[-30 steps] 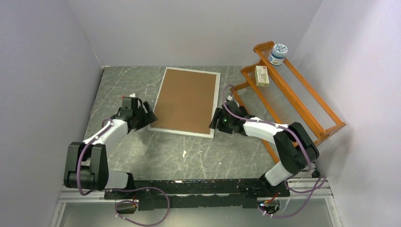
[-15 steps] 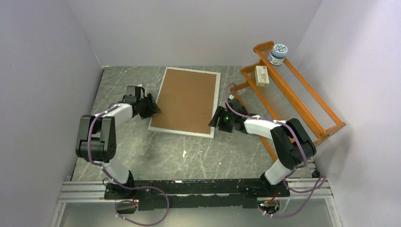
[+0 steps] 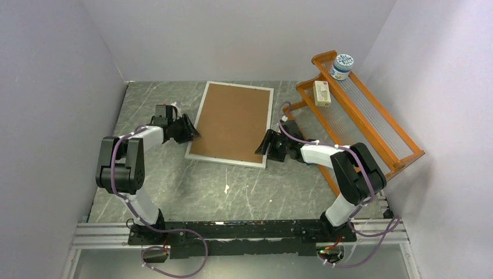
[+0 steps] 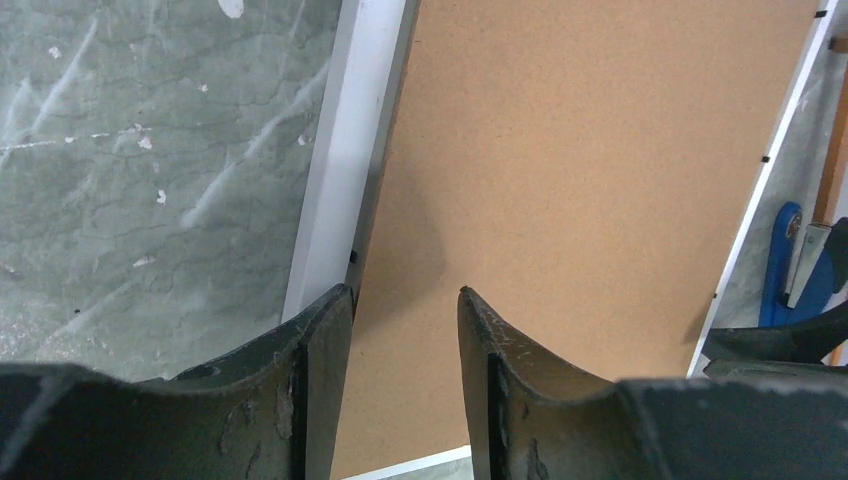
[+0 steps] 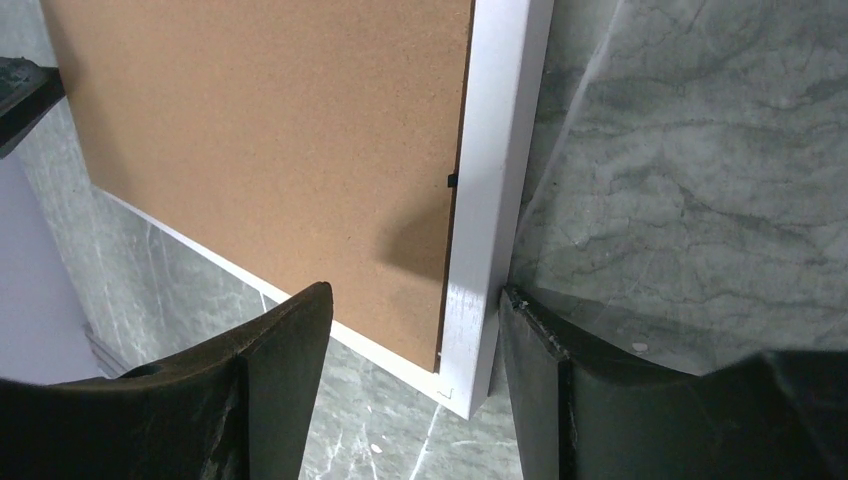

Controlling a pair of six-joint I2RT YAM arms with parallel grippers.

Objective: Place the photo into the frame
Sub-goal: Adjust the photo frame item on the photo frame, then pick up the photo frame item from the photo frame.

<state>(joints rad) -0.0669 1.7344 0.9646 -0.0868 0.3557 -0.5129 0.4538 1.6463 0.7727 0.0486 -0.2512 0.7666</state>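
Left gripper [image 4: 400, 295] jaws stood narrowly apart, gripping nothing, above frame's [image 3: 239, 86] left rim. Right gripper [image 5: 415, 290] jaws stood wide, astride right rim by near corner. Grey marble table [image 3: 221, 186]: orange rack [image 3: 372, 125] along right edge; frame lay flat mid-table toward far edge, brown backing board [image 3: 232, 122] upward.

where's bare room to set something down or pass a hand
Biggest bare patch: table between the frame and the arm bases, bar a white scrap. Also the far-left corner. Crowded: both frame sides, at the left gripper, right gripper and rack.
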